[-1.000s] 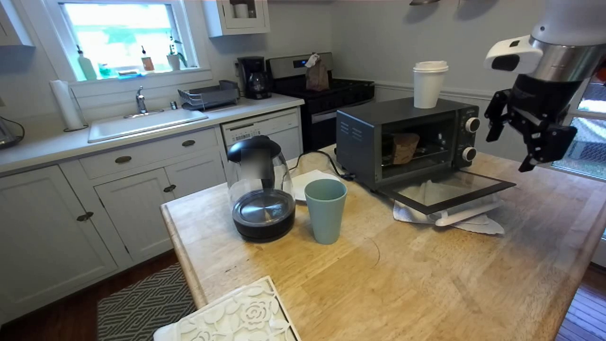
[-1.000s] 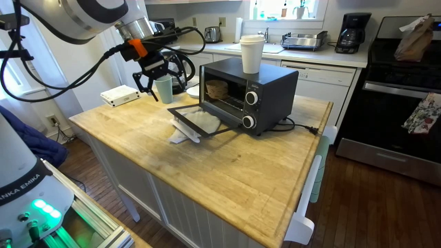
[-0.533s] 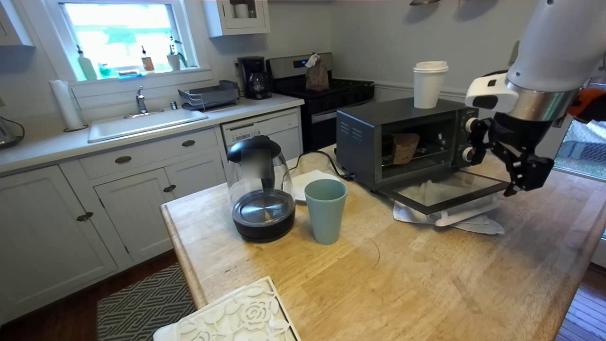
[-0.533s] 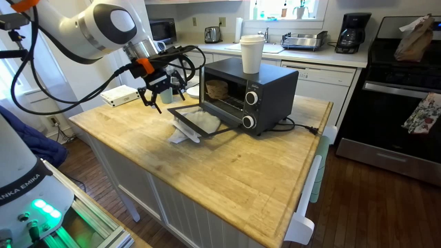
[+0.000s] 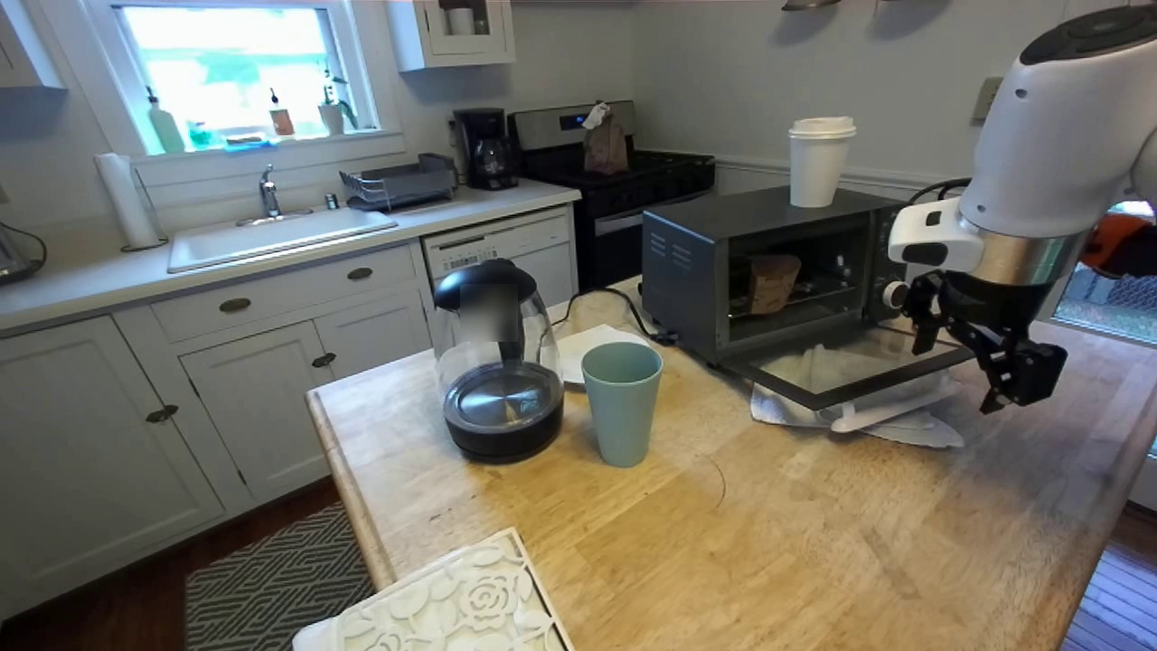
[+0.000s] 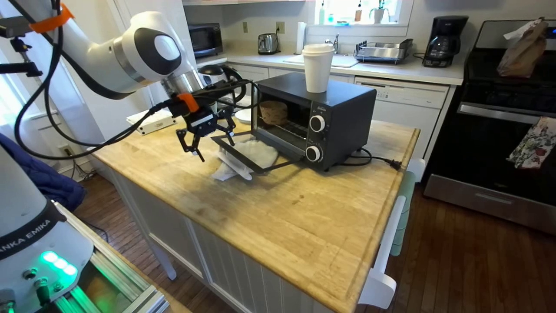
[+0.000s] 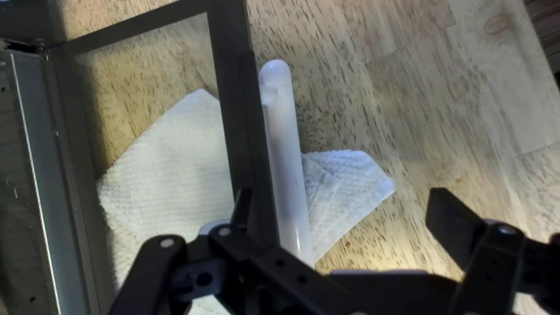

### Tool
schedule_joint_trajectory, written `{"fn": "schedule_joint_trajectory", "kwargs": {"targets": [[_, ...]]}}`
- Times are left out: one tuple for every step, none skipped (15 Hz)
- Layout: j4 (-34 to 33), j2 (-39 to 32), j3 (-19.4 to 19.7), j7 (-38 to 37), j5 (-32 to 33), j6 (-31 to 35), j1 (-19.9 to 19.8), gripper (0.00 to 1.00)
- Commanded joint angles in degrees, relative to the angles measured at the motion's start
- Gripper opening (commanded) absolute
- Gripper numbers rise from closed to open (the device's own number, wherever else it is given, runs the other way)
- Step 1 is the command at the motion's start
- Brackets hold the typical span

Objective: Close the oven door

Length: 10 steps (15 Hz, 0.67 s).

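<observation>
The small black toaster oven [image 5: 687, 280] stands on the wooden table; it also shows in an exterior view [image 6: 345, 130]. Its glass oven door [image 5: 868, 391] hangs open, folded down almost level, in both exterior views [image 6: 239, 156]. In the wrist view the dark door frame [image 7: 236, 109] runs at the left, with the white bar handle [image 7: 284, 153] along its outer edge. My gripper [image 7: 341, 197] is open and empty above the handle side of the door [image 5: 955, 375] [image 6: 217, 152]. One finger overlaps the frame, the other is over bare wood. Contact cannot be told.
A white cloth [image 7: 170, 183] lies under the door. A white lidded cup [image 6: 317, 69] stands on the oven; a brown item [image 6: 273, 113] sits inside. A kettle [image 5: 502, 398], green cup [image 5: 622, 407] and white carved box [image 5: 470, 597] stand on the table.
My gripper has come down and toward the oven door, from well above the table to close over the door's outer edge. It stays open. The door has not moved.
</observation>
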<state>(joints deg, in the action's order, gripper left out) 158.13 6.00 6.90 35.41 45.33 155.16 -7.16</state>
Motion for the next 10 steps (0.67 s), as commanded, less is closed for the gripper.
{"fn": "schedule_joint_trajectory", "kwargs": {"targets": [[0.0,-0.5,0.0,-3.3,4.7,2.9,-0.5,1.00],[-0.1,-0.7,-0.2,-5.3,7.8,4.2,-0.8,1.00],[-0.1,-0.6,-0.7,-8.1,12.2,5.1,-1.4,1.00],[-0.2,-0.7,-0.6,-10.4,15.8,6.5,-1.6,1.00],[-0.3,-0.8,-0.6,-12.9,19.2,7.3,-1.7,1.00],[-0.4,-0.8,-0.4,-15.8,22.5,8.4,-1.9,1.00],[-0.5,-0.7,-0.3,-18.6,25.6,9.1,-2.0,1.00],[-0.7,-0.7,-0.2,-21.5,28.6,9.6,-2.2,1.00],[-0.9,-0.9,-0.1,-24.4,31.7,9.9,-2.3,1.00],[-1.1,-1.0,-0.1,-27.1,34.4,10.1,-2.4,1.00]]}}
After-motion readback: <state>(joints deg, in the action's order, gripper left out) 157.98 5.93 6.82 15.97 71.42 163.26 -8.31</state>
